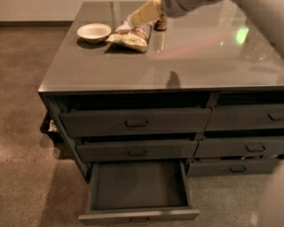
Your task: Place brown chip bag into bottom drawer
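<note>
Camera view, hand (143, 13) near brown chip bag (130, 37), bottom drawer (137, 216) open

- Bowl (93, 32): white, shallow, upright, far back on the left of the top.
- Can (161, 25): far back on the top, right of the bowl. Only its brown lower part shows, because the gripper (133, 19) hangs in front of it and hides the rest.
- Top (177, 62): grey and glossy, with a green glint (242, 35) at the right and a small dark shadow (173, 80) near the front edge.
- Upper left drawers (135, 122): two, dark grey, each with a small pull in the middle.
- Right drawers (248, 116): three, stacked, cut off by the picture's edge.
- Dark object (48, 126): at the cabinet's left side; too unclear to tell what it is.
- Floor (22, 111): brown, mottled.
- Wall (35, 9): a pale strip at the far left.
</note>
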Controlling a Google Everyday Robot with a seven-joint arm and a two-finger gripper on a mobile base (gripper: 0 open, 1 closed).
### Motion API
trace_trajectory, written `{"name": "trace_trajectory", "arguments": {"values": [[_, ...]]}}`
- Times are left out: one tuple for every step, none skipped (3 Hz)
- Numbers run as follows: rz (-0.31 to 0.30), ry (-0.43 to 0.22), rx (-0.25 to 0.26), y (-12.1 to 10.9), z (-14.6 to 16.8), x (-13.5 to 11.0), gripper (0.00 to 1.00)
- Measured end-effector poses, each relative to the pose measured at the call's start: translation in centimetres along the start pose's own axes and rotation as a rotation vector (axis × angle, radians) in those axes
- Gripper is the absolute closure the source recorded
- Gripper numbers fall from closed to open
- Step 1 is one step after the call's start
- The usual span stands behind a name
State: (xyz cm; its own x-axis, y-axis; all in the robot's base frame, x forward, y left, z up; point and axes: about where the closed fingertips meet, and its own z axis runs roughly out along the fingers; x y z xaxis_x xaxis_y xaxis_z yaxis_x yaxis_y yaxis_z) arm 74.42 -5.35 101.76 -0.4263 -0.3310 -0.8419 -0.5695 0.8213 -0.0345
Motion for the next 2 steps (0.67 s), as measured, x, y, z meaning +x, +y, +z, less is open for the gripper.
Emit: {"name": "trace_trajectory", "arguments": {"values": [[0.018, 0.086, 0.108, -0.3, 4.5, -0.7, 0.00], [0.125, 0.207, 0.166, 0.4, 9.5, 0.5, 0.00]]}}
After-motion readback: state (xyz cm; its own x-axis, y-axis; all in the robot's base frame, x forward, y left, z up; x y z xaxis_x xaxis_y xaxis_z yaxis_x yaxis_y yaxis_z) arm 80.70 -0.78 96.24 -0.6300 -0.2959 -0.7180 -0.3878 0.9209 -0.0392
